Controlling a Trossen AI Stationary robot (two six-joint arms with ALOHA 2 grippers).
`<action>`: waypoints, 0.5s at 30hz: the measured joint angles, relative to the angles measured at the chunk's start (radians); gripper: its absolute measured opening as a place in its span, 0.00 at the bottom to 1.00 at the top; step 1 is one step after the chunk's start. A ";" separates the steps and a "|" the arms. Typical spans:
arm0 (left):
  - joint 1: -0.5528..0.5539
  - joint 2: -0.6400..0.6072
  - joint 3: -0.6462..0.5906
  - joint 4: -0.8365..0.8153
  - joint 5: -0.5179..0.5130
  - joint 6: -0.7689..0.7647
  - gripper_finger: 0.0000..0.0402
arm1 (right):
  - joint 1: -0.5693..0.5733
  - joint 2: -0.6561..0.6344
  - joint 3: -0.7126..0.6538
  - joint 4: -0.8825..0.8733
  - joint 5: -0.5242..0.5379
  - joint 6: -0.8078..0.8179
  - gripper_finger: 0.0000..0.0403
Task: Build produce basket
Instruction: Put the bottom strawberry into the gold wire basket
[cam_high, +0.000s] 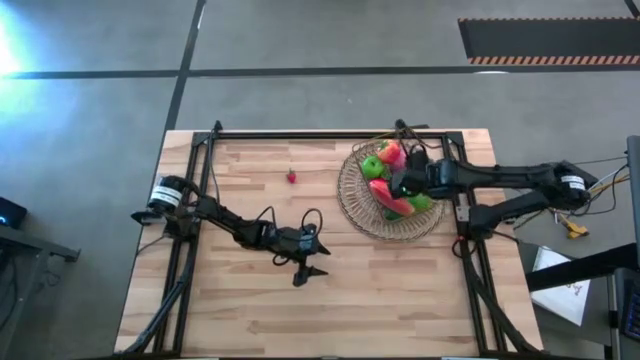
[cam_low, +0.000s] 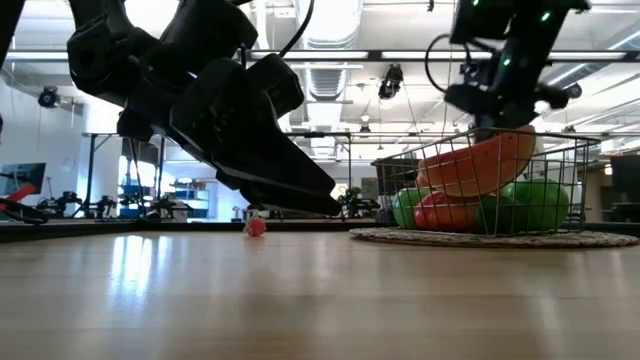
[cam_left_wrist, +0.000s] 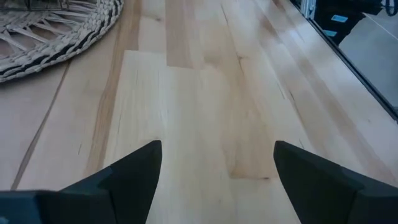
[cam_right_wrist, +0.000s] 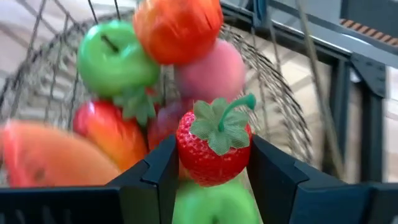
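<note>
The round tan basket (cam_high: 357, 205) sits at the table's far right and holds green apples (cam_right_wrist: 115, 62), an orange-red tomato (cam_right_wrist: 177, 25), a pink peach (cam_right_wrist: 214, 71) and a long red watermelon slice. My right gripper (cam_right_wrist: 213, 155) hangs over the produce, shut on a red strawberry (cam_right_wrist: 211, 149). In the high view it is over the basket's middle (cam_high: 398, 185). A second strawberry (cam_high: 291, 176) lies on the bare wood left of the basket. My left gripper (cam_high: 312, 274) stands open low over the table's middle, with nothing between its fingers (cam_left_wrist: 134, 171). My right gripper pinches the strawberry by its red sides (cam_right_wrist: 186, 155) between its two fingers. The green leafy cap (cam_right_wrist: 221, 124) faces back toward the wrist. The fingers slant down from the table's right side. The strawberry is lifted clear, above the fruit in the basket.
Black frame rails (cam_high: 200, 150) run along the table's left, right and far edges. Bare wood (cam_left_wrist: 205, 93) spreads in front of my left gripper, with the basket's woven rim (cam_left_wrist: 56, 31) beyond it. The table's near half has free room.
</note>
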 joint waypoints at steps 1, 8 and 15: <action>0.000 0.000 0.000 0.000 0.000 0.000 0.73 | -0.027 0.000 -0.014 0.049 -0.002 -0.027 0.37; 0.000 0.000 0.000 0.000 0.000 0.000 0.73 | -0.178 0.047 -0.101 0.275 -0.015 -0.110 0.37; -0.001 0.000 0.000 0.000 0.000 0.000 0.73 | -0.216 0.106 -0.107 0.286 -0.030 -0.125 0.37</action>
